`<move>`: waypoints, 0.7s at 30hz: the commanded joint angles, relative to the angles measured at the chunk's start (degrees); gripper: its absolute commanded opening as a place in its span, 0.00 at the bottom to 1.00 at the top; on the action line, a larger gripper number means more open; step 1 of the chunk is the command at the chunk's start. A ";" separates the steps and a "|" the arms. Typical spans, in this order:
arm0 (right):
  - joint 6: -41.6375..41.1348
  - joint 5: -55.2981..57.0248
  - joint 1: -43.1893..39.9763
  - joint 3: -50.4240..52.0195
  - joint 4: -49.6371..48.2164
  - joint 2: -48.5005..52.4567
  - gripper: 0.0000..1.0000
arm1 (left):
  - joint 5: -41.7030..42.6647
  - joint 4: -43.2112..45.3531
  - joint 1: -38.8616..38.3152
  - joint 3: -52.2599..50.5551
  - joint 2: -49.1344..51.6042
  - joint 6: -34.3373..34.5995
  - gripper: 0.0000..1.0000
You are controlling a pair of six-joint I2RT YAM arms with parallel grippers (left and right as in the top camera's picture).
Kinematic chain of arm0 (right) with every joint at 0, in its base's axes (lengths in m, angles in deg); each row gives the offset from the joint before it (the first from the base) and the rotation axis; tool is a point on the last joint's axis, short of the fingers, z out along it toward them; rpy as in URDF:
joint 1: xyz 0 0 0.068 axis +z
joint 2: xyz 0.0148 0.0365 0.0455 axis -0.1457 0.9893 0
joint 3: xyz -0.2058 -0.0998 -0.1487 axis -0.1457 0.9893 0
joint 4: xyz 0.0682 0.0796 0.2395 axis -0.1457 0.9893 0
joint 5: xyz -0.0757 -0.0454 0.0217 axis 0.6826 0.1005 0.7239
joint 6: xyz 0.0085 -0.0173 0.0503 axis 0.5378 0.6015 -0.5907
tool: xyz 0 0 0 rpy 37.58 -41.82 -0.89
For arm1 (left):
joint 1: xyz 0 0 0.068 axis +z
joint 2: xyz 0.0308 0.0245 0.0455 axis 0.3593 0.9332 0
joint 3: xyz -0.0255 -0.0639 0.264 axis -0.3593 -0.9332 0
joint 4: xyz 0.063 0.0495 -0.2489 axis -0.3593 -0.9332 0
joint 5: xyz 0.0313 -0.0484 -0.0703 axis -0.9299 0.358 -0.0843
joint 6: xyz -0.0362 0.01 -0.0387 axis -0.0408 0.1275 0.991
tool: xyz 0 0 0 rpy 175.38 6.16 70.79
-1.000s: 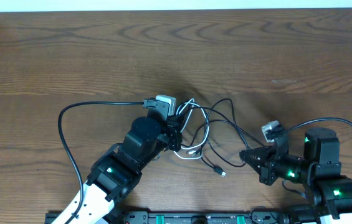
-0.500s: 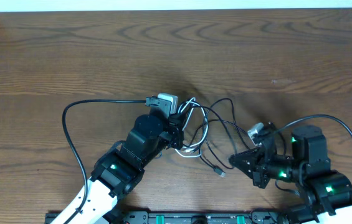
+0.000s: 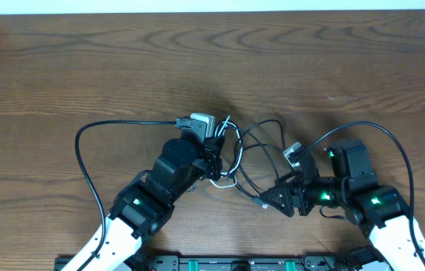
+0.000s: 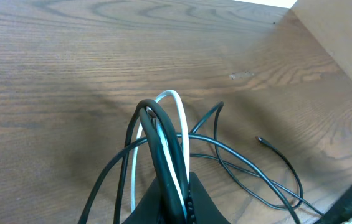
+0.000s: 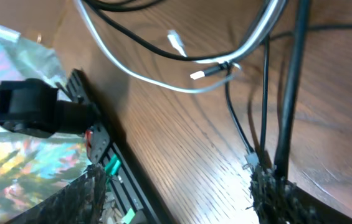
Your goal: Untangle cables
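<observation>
Gripping the cables (image 4: 162, 127) tight, the left tool (image 4: 177, 200) faces the released right tool (image 3: 271, 202), loose strands between them on the table (image 3: 84, 68).

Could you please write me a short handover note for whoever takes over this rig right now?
Left tool: shut on a bunch of the cables, several black strands plus the white cable.
Right tool: open, holding nothing, well above the table at the tangle's right edge, with a black strand running close by.
Cables: all looped together mid-table between the two tools.
Done: one grip on the bundle; no cable is separated yet.
Left: take a loose strand with the right tool, draw it clear, then repeat until each cable lies apart.
</observation>
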 commanded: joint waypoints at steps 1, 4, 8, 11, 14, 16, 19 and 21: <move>-6.21 5.57 0.35 0.33 -1.51 1.16 0.71 | -0.09 0.33 0.20 0.66 -0.02 0.52 0.08; -8.72 5.64 0.35 0.33 -4.92 0.98 0.71 | -0.11 0.07 0.20 0.66 -0.02 0.48 0.08; -14.53 5.64 0.35 0.33 -11.26 0.11 0.71 | -0.13 -0.85 0.20 0.66 -0.02 -1.40 0.07; -18.67 5.66 0.35 0.33 -15.91 -0.15 0.71 | -0.11 -1.40 0.20 0.66 -0.02 -1.49 0.07; -19.89 6.12 0.33 0.33 -18.23 -0.15 0.70 | -0.09 -1.38 0.20 0.66 -0.07 -1.46 0.08; -22.21 8.92 0.28 0.33 -18.64 -0.15 0.69 | -0.09 -1.31 0.20 0.66 -0.09 -1.44 0.07; -28.74 17.88 0.28 0.33 -17.86 -0.09 0.70 | 0.15 -1.31 0.20 0.66 -0.17 -1.46 0.07; -31.74 21.20 0.31 0.33 -17.51 -0.09 0.71 | 1.09 -0.94 0.20 0.66 -0.17 -1.46 0.08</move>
